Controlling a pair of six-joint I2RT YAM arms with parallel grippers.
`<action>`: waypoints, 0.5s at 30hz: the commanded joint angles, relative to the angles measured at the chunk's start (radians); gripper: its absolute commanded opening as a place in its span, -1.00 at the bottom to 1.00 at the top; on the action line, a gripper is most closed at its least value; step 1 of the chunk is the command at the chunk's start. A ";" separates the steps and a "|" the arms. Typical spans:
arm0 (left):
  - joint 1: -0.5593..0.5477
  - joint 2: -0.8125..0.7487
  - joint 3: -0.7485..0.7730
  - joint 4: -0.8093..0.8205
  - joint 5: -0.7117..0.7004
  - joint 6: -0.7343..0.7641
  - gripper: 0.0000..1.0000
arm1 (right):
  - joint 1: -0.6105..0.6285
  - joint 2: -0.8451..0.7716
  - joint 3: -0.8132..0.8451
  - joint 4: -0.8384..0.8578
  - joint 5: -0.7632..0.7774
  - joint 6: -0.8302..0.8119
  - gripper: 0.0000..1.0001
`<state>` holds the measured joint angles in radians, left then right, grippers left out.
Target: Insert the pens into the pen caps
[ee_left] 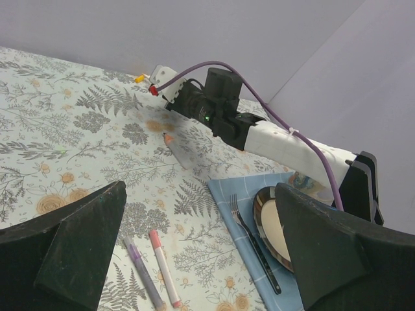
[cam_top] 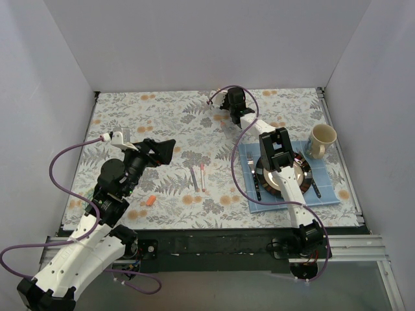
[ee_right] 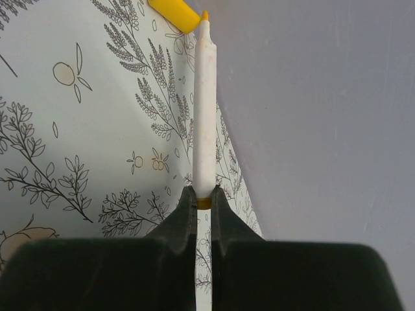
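**One pen gripped, cap just off its tip**

Right jaws: pressed together on the yellow-banded tail of the white pen (ee_right: 205, 110). The pen is far beyond the plate (ee_left: 269, 223) and points left, roughly along the back wall (ee_right: 311, 129). Its orange tip sits just beside the yellow cap (ee_right: 174, 13), which lies skewed on the worktop (ee_right: 78, 129). Cannot tell which end is the mouth.

Left jaws: spread wide, holding nothing, hovering well left of the plate.

A purple pen (cam_top: 194, 179) and a pink pen (cam_top: 203, 176) lie side by side left of the plate. An orange cap (cam_top: 150, 200) lies further left.

Judgement:
- The cap is loose and likely to skid if nudged off-axis.
- Swing the pen until tip and bore line up, then press slowly to the left, along the wall.
- Alternatively, bring the left jaws over to pin the cap.
- Watch for the tip riding over the rim.
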<state>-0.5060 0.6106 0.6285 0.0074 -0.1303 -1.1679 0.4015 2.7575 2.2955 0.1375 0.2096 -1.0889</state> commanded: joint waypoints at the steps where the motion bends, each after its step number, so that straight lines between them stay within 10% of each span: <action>1: 0.000 -0.015 -0.007 0.000 -0.006 0.011 0.96 | 0.003 0.014 0.005 0.025 -0.006 -0.057 -0.97; 15: 0.000 -0.025 -0.010 0.003 -0.008 0.011 0.96 | 0.020 -0.012 -0.042 0.050 -0.091 -0.115 -0.97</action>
<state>-0.5060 0.5983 0.6277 0.0074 -0.1307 -1.1675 0.4088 2.7575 2.2669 0.1524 0.1677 -1.1702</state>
